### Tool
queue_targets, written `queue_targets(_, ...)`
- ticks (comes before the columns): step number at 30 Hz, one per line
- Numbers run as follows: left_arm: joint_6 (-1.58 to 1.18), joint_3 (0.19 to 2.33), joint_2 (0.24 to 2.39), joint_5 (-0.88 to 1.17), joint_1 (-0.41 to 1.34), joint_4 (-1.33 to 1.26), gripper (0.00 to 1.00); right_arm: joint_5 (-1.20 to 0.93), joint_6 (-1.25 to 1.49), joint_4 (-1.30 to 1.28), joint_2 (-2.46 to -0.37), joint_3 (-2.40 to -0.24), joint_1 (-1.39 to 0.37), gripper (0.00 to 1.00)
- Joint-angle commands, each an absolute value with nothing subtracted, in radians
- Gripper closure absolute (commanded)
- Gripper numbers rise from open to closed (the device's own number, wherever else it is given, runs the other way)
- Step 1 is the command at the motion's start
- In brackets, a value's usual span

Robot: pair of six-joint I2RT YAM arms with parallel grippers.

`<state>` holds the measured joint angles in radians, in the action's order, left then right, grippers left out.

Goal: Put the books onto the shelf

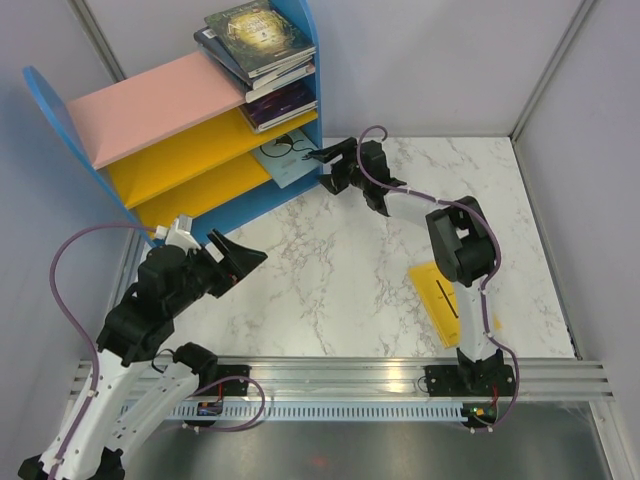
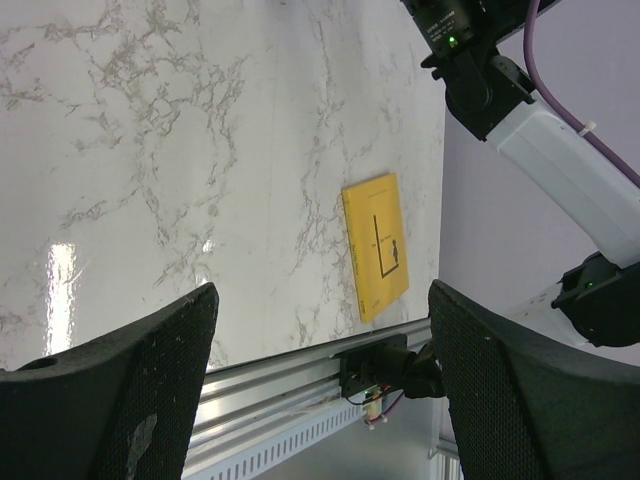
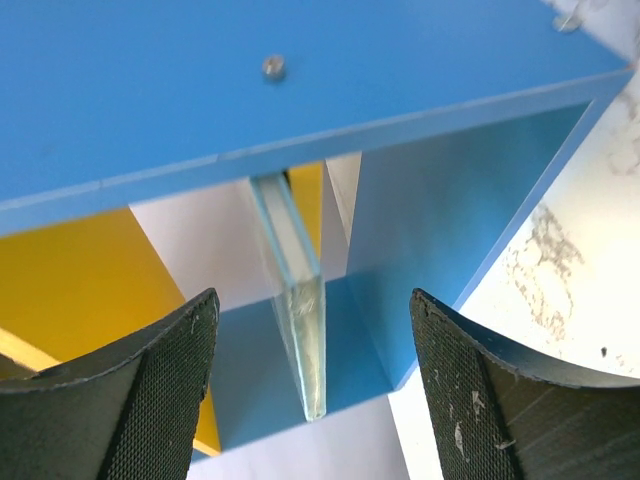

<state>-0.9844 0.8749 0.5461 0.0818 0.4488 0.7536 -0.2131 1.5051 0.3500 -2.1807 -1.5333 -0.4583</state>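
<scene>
The right gripper (image 1: 320,168) hung at the shelf's (image 1: 150,105) lowest bay with its fingers spread wide. The pale grey-blue book (image 3: 300,310) lay flat between them, untouched, its far end inside the bay. The left gripper (image 2: 322,300) was likewise spread and empty, hovering over the marble table (image 1: 330,280) near the shelf's left end. The yellow book (image 1: 447,298) lay flat by the right arm's base, so the right arm was the nearer. It lay back toward the near edge from those fingers, its long axis running roughly front to back (slightly slanted). Its cover showed only a black line and a small figure. No lettering there or on the books stacked up top (image 1: 260,40) could be read.
</scene>
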Motion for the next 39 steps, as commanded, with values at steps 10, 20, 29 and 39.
queue_targets(10,-0.968,0.861,0.494,0.057,0.443,0.750,0.12,-0.247,1.517,0.373,-2.177,-1.586,-0.515,0.66)
queue_targets(20,-0.957,0.885,0.417,0.002,0.443,0.844,0.12,-0.207,1.546,0.354,-2.240,-1.667,-0.535,0.89)
queue_targets(29,-0.942,0.931,0.387,-0.023,0.443,0.923,0.12,-0.140,1.581,0.314,-2.309,-1.778,-0.549,0.96)
queue_targets(39,-0.931,0.948,0.396,-0.005,0.443,0.948,0.11,-0.147,1.537,0.327,-2.237,-1.714,-0.538,0.43)
